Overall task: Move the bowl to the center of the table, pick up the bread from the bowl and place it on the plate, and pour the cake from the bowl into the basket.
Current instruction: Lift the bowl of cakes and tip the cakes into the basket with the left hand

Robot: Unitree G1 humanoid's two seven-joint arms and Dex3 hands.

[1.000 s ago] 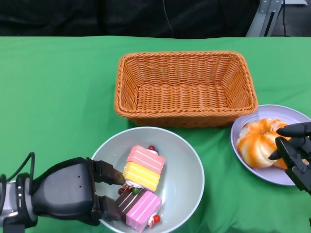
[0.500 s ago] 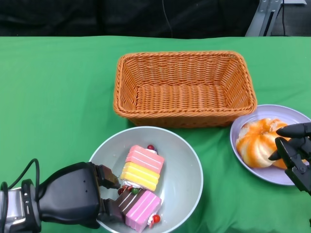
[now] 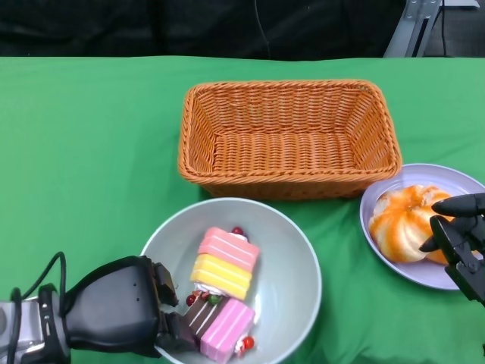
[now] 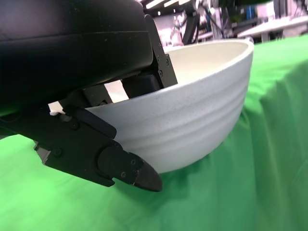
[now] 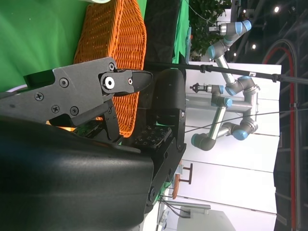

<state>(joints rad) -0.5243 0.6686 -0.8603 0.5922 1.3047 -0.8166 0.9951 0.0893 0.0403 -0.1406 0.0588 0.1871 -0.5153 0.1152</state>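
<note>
A pale grey bowl (image 3: 289,262) sits at the near middle of the green table and holds several striped cake slices (image 3: 224,273), pink, yellow and brown. My left hand (image 3: 114,309) is closing on the bowl's near-left rim. In the left wrist view its fingers (image 4: 113,161) lie under the bowl's wall (image 4: 192,120) while others reach inside. The orange-and-white bread (image 3: 402,221) lies on the lilac plate (image 3: 449,176) at the right. My right hand (image 3: 461,231) hovers at the plate's right edge with fingers apart, holding nothing. The right wrist view shows that hand (image 5: 96,91) empty.
An empty orange wicker basket (image 3: 288,186) stands just behind the bowl, between it and the far table edge. The same basket (image 5: 115,43) shows in the right wrist view. Green cloth stretches out to the left of basket and bowl.
My left hand has slid lower and closer around the bowl's rim, and the bowl has barely moved. The right hand and the bread stay put.
</note>
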